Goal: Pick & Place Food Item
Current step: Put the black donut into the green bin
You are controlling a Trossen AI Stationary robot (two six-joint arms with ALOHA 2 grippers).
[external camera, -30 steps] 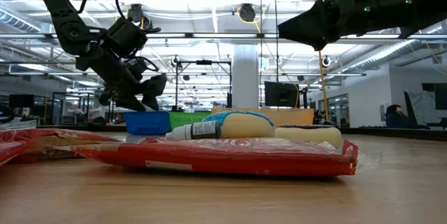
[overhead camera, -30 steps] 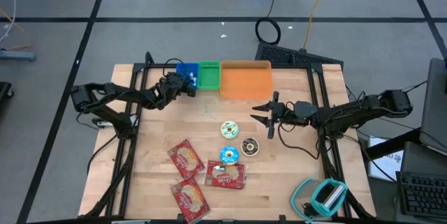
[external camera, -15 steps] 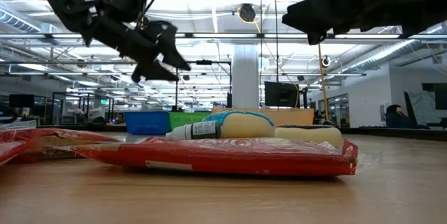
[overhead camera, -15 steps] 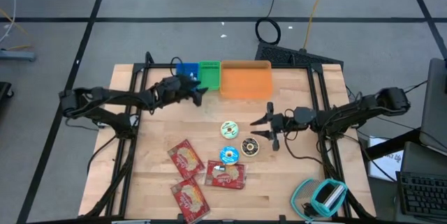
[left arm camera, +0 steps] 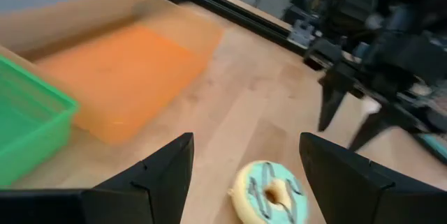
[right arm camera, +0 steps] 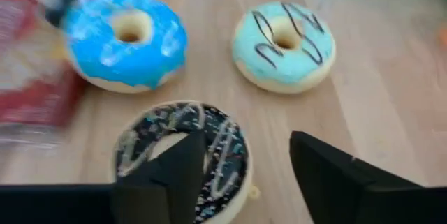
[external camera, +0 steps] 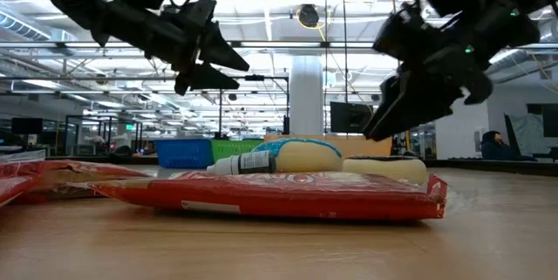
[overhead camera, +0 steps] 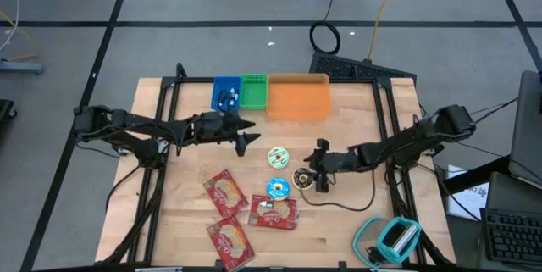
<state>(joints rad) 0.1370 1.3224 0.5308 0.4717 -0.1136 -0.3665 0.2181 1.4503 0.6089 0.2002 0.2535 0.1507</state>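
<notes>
Three donuts lie flat on the wooden table: a mint one (overhead camera: 279,157), a blue one (overhead camera: 277,189) and a chocolate one (overhead camera: 303,179). My right gripper (overhead camera: 317,173) hangs open just right of the chocolate donut (right arm camera: 183,155), slanting down, its fingers above and beside it without touching. My left gripper (overhead camera: 246,141) is open and nearly level above the table's middle, pointing at the mint donut (left arm camera: 271,192), well clear of the table in the low view (external camera: 228,64). Blue (overhead camera: 218,87), green (overhead camera: 254,91) and orange (overhead camera: 298,98) bins stand in a row at the far edge.
Three red snack packets (overhead camera: 224,192) (overhead camera: 273,213) (overhead camera: 230,243) lie near the front left. A small pale item (overhead camera: 227,99) lies in the blue bin. A teal strapped object (overhead camera: 389,238) sits at the near right corner. Bare wood lies between the donuts and the bins.
My left gripper has left the blue bin, risen and swung toward the table's middle, tipping from pointing down to nearly level. My right gripper has come down and toward the near edge, tipping downward, until it is over the chocolate donut.
</notes>
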